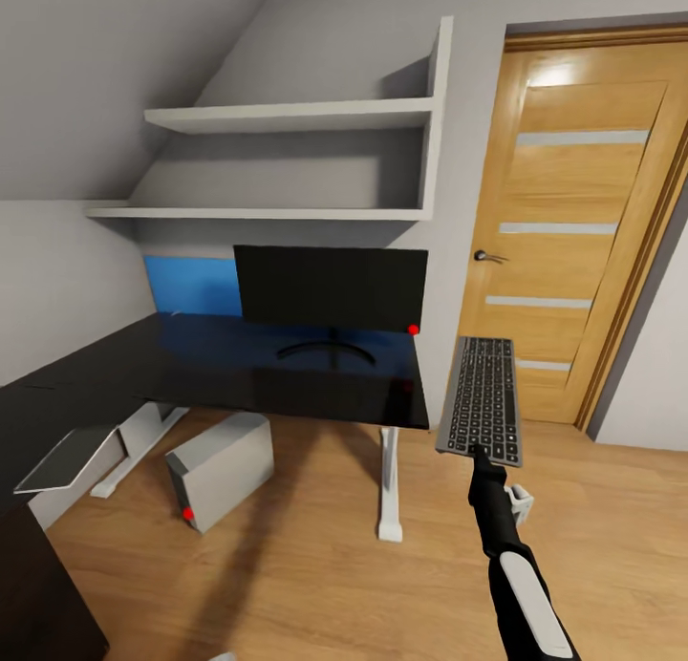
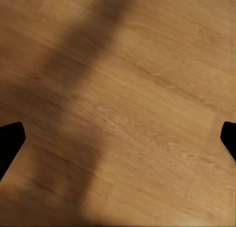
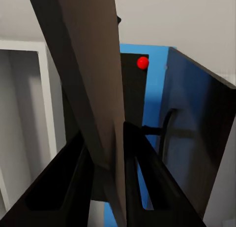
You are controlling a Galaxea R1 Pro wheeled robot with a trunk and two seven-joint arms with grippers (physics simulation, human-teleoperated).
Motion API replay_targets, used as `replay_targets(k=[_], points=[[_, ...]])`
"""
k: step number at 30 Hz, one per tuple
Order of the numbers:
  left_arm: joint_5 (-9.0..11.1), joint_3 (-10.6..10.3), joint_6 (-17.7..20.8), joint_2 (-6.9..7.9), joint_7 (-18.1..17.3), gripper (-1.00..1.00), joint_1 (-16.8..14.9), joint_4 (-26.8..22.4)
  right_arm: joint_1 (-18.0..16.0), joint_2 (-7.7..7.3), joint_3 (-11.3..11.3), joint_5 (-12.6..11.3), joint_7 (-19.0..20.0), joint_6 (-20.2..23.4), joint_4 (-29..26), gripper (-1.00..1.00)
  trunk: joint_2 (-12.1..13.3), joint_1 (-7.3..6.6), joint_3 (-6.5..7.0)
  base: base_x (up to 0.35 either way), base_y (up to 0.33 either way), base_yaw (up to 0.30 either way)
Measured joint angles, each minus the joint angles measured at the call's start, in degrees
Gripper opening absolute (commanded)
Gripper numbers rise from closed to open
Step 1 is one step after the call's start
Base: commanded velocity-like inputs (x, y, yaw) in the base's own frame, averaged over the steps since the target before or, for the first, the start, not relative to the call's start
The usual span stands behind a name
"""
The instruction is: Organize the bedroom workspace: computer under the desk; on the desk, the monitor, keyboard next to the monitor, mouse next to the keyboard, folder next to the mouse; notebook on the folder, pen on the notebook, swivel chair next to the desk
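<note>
My right gripper is shut on the near edge of the slim dark grey keyboard and holds it in the air to the right of the black desk, in front of the door. In the right wrist view the keyboard runs edge-on between the fingers. The black monitor stands on the desk with a red light at its lower right corner. On the floor beneath the desk lies the pale grey computer. My left gripper is open over bare wood floor.
A wooden door stands to the right of the desk. White wall shelves hang above it, and a blue wall panel sits behind it. A grey flat tray juts out under the desk's left wing. A white desk leg stands near the keyboard.
</note>
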Motion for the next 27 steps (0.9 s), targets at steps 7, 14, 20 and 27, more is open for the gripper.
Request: replay_targets(k=[7,14,20,27], points=[[0.0,0.0,0.0,0.00,0.0,1.00,0.0,0.0,1.3,0.33,0.0,0.0,0.0,-0.1,-2.2,-1.00,0.0,0.01,0.00,0.235,0.163,0.000],[0.0,0.0,0.0,0.00,0.0,1.00,0.0,0.0,3.8,1.87,0.1,-0.1,-0.3,-0.3,-5.8,-1.00,0.0,0.03,0.00,0.031,0.160,0.000],[0.0,0.1,0.0,0.00,0.0,1.00,0.0,0.0,4.0,1.93,0.1,-0.3,-0.7,-4.9,-5.9,-1.00,0.0,0.03,0.00,0.001,0.019,-0.024],[0.0,0.0,0.0,0.00,0.0,1.00,0.0,0.0,4.0,1.93,0.0,-0.2,-1.3,-5.1,-5.9,-1.00,0.0,0.03,0.00,0.000,0.124,-0.237]])
